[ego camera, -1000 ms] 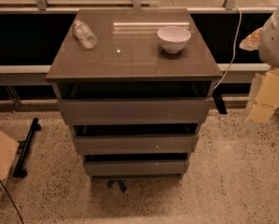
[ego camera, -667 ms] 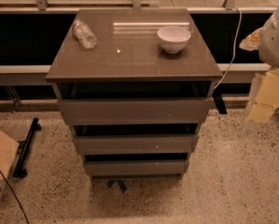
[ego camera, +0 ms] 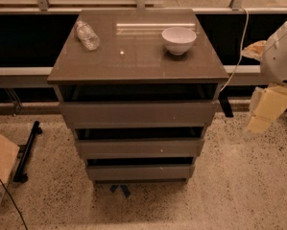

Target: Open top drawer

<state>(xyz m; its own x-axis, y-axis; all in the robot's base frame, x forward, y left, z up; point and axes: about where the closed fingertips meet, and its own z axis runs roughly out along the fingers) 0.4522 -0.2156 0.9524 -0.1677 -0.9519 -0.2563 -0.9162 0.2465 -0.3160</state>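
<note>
The top drawer (ego camera: 138,113) is the widest grey-brown flat front, right under the cabinet top (ego camera: 133,56). A dark gap shows above its front. Two shorter drawer fronts sit below it, the middle one (ego camera: 139,147) and the lowest (ego camera: 139,171). My gripper (ego camera: 259,119) hangs at the right edge of the view, beige, below the white arm housing (ego camera: 280,51). It is to the right of the cabinet and apart from it, above the height of the top drawer.
A clear plastic bottle (ego camera: 87,34) lies on the cabinet top at back left. A white bowl (ego camera: 178,39) stands at back right. A cardboard box (ego camera: 0,169) and a black stand (ego camera: 27,150) are on the speckled floor at left. A cable (ego camera: 236,51) hangs at right.
</note>
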